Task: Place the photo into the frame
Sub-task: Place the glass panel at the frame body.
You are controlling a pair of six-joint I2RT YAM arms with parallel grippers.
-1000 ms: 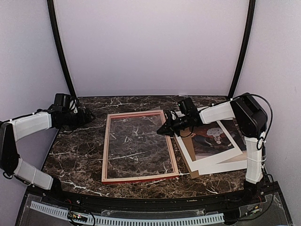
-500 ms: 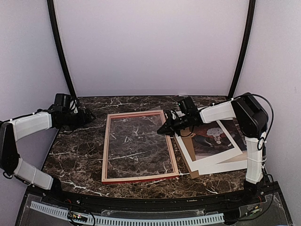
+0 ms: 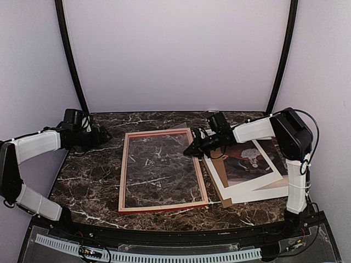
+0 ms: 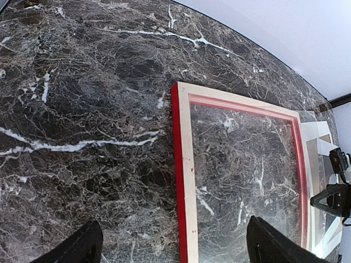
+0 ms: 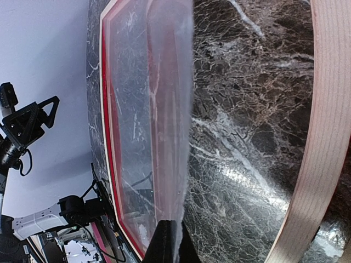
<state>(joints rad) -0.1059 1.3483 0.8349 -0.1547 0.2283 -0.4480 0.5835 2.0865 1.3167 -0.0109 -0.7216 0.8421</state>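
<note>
The frame point(image 3: 125, 170) lies flat mid-table, pale wood back up, with red showing along its edges point(image 4: 186, 164). My right gripper point(image 3: 192, 150) hovers at the frame's far right corner, shut on the edge of a clear transparent sheet point(image 5: 159, 109). The sheet stands tilted over the frame opening, beside the frame's wood rail point(image 5: 329, 126). The photo point(image 3: 249, 163), a dark brown scene with a white margin, lies face up to the right of the frame, partly under my right arm. My left gripper point(image 3: 104, 135) hangs open and empty at the far left, facing the frame point(image 4: 175, 244).
A brown board point(image 3: 226, 202) peeks out from beneath the photo, near the frame's front right corner. Black tent poles point(image 3: 71, 60) rise at both back corners. Dark marble point(image 3: 90, 181) lies bare between the left arm and the frame.
</note>
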